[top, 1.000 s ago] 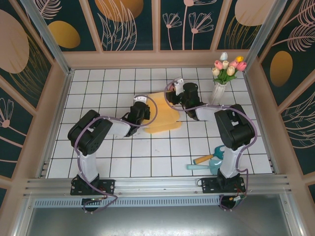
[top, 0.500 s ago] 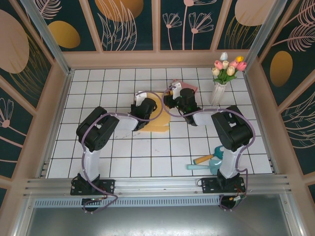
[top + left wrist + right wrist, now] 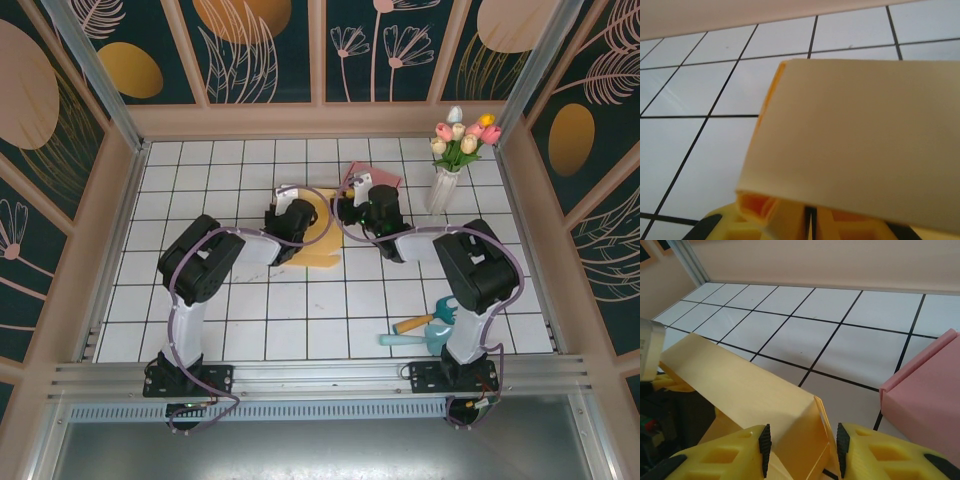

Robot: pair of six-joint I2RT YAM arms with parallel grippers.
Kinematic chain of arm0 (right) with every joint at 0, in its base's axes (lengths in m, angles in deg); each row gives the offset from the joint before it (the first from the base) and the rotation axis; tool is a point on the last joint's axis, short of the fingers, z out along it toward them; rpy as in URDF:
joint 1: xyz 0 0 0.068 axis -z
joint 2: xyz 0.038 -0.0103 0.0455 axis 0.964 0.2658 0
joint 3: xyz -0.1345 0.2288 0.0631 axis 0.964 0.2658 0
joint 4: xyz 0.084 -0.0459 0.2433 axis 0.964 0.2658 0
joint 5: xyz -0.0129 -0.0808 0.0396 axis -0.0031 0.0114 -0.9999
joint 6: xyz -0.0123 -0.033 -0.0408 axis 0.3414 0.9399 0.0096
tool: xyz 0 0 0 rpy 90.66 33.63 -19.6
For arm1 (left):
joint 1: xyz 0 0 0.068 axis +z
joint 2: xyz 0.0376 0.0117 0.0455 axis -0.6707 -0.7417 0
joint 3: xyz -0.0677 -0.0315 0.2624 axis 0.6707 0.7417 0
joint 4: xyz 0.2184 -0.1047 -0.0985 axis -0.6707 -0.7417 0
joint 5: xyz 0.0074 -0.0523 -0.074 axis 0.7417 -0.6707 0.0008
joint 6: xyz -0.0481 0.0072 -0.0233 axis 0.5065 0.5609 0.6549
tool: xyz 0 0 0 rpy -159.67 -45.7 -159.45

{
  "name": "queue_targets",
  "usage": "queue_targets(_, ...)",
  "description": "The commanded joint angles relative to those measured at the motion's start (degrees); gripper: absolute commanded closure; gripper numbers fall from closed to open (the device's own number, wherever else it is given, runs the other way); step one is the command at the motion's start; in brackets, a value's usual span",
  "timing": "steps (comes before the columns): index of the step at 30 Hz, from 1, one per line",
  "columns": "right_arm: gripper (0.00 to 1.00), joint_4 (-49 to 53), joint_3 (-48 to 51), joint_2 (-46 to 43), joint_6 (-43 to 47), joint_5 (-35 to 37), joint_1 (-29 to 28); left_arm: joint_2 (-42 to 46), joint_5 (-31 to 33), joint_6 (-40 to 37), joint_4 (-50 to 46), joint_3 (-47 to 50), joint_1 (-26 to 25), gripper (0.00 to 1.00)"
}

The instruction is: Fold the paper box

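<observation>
We list, near to far:

- Toy shovel [image 3: 420, 325]: on the table [image 3: 200, 180], at 4 o'clock from the paper box [image 3: 322, 245].
- Paper box: yellow, mid-table, partly folded.
- Left hand [image 3: 810, 222]: at its 10 o'clock; grip we cannot tell.
- Right hand [image 3: 801, 445]: at 1 o'clock, part open around the box's end.
- Pink box [image 3: 380, 175]: beyond, at 1 o'clock.
- Tulip vase [image 3: 445, 188]: at 2 o'clock.

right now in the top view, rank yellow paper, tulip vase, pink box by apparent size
1. tulip vase and yellow paper: too alike to rank, paper partly covered
2. pink box, partly hidden
</observation>
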Motion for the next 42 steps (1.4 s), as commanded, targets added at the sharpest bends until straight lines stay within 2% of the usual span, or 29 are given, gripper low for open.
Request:
queue_targets(1, 0.56, 3.46, 2.41, -2.26, -1.38, -1.54, -0.54, 1.27, -4.4, -4.25, 3.33, 3.75, 0.58, 0.8)
queue_targets(5, 0.55, 4.11, 3.91, -4.8, -0.38, -0.18, -0.54, 3.61, -7.41, -5.8, 7.58, 7.91, 0.58, 0.85)
queue_targets(9, 0.55, 5.28, 6.29, -8.47, 2.22, 1.8, -0.54, 4.35, -7.23, -7.27, 9.88, 9.96, 0.63, 0.9)
queue_targets(14, 0.53, 9.93, 7.89, -12.25, 8.34, 11.04, -0.32, 4.61, -7.36, -8.11, 11.91, 11.89, 0.6, 1.0)
queue_targets(17, 0.53, 13.06, 7.12, -11.47, 12.51, 16.9, -0.06, 5.44, -8.51, -8.53, 13.01, 13.19, 0.6, 1.0)
queue_targets(18, 0.53, 12.99, 7.25, -11.35, 12.51, 16.91, 0.11, 6.01, -9.52, -8.86, 13.78, 13.96, 0.59, 1.0)
queue_targets(21, 0.53, 10.02, 10.06, -12.8, 13.53, 10.85, 0.34, 8.8, -13.53, -10.33, 18.31, 18.78, 0.59, 1.0)
queue_targets(27, 0.53, 5.0, 19.92, -23.71, 6.4, 4.85, -0.31, 17.39, -27.01, -11.97, 32.43, 33.15, 0.52, 1.0)
queue_targets(32, 0.53, 2.35, 30.8, -35.03, -0.41, 5.87, -4.13, 23.63, -36.75, -10.09, 43.19, 43.54, 0.59, 1.0)
queue_targets(36, 0.53, 1.28, 37.1, -40.69, -1.62, 10.1, -10.24, 26.42, -41.85, -8.04, 44.94, 46.88, 0.58, 1.0)
queue_targets(39, 0.53, -2.97, 41.63, -43.46, -1.23, 12.14, -14.49, 27.84, -42.71, -7.07, 44.5, 47.73, 0.58, 1.0)
queue_targets(42, 0.53, -5.59, 44.9, -45.25, -0.2, 12.34, -16.84, 28.6, -40.11, -6.97, 41.71, 47.17, 0.58, 1.0)
